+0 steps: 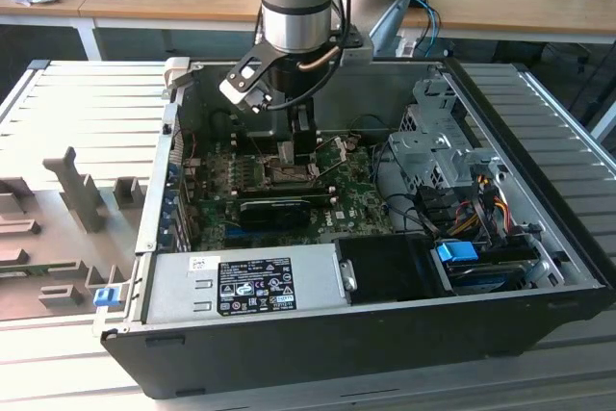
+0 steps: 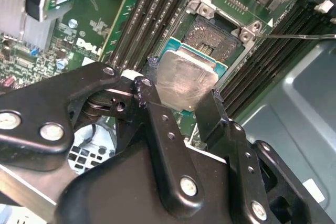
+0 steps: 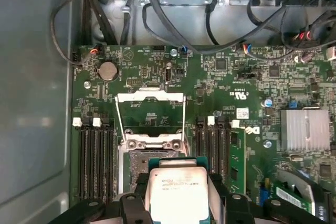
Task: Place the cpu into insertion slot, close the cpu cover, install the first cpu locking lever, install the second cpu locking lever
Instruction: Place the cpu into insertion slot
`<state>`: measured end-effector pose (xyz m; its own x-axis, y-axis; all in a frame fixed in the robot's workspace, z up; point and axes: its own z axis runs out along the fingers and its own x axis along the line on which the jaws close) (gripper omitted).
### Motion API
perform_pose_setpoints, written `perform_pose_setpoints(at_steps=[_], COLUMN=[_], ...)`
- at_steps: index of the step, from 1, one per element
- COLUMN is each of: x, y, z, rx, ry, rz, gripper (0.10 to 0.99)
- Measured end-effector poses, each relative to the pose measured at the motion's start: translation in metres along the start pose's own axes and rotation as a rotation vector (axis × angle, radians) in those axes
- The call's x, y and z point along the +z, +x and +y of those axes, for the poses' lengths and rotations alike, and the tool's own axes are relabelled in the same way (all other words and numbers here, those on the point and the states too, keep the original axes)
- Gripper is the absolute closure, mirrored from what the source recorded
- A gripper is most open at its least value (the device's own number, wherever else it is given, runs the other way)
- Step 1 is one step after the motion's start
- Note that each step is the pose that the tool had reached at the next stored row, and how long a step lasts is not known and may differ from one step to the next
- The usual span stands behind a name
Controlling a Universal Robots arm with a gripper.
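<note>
Misalignment is the main risk. In the upper middle of the exterior view the gripper [image 2: 185,92], clamped on the cpu [image 2: 181,72], holds it partly over the slot [image 2: 219,34], seemingly unseated; a skewed drop could bend socket pins. Memory slots [image 3: 95,156] crowd both flanks. The cover [image 3: 149,103] lies open beyond, with the levers [image 3: 185,119] raised, so the room there is clear.

The cpu [image 2: 185,77] has a dull, brushed silver metal top with faint smears. The gripper [image 2: 184,82] looks matt black, with bright steel screws. The insertion slot [image 2: 218,34] has a grainy dark centre and a shiny metal rim. The cpu cover [image 3: 149,96] is thin bright metal, and the circuit board [image 3: 157,69] is glossy green.
</note>
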<state>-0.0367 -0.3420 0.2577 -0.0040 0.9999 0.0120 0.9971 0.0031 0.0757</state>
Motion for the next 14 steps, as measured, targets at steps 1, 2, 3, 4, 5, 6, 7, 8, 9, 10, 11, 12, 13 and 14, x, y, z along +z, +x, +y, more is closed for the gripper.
perform_pose_setpoints(at_steps=[1,2,3,4,5,6,7,8,9,10,11,12,13,14], x=[0.0023,0.0054,0.0086,0.0124,0.0146,0.0163,0.019,0.0243,0.0262,0.028,0.0308,0.0323,0.0335,0.0343], y=[0.0012,0.0026,0.0035,0.0048,0.0056,0.0063,0.0073,0.0094,0.0099,0.0103,0.0115,0.0135,0.0151,0.0163], z=[-0.0005,-0.0013,-0.003,-0.0056,-0.0068,-0.0077,-0.0092,-0.0125,-0.0129,-0.013,-0.0132,-0.0133,-0.0134,-0.0134], rx=[0.0,0.0,0.0,0.0,0.0,0.0,0.0,0.0,0.0,0.0,0.0,0.0,0.0,0.0], ry=[0.0,0.0,0.0,0.0,0.0,0.0,0.0,0.0,0.0,0.0,0.0,0.0,0.0,0.0], rz=[0.0001,0.0003,0.0001,0.0002,0.0002,0.0002,0.0002,0.0002,0.0002,0.0002,0.0002,-0.0005,-0.0006,-0.0007], gripper=[0.557,0.557,0.557,0.557,0.557,0.557,0.557,0.557,0.557,0.557,0.557,0.557,0.557,0.557])
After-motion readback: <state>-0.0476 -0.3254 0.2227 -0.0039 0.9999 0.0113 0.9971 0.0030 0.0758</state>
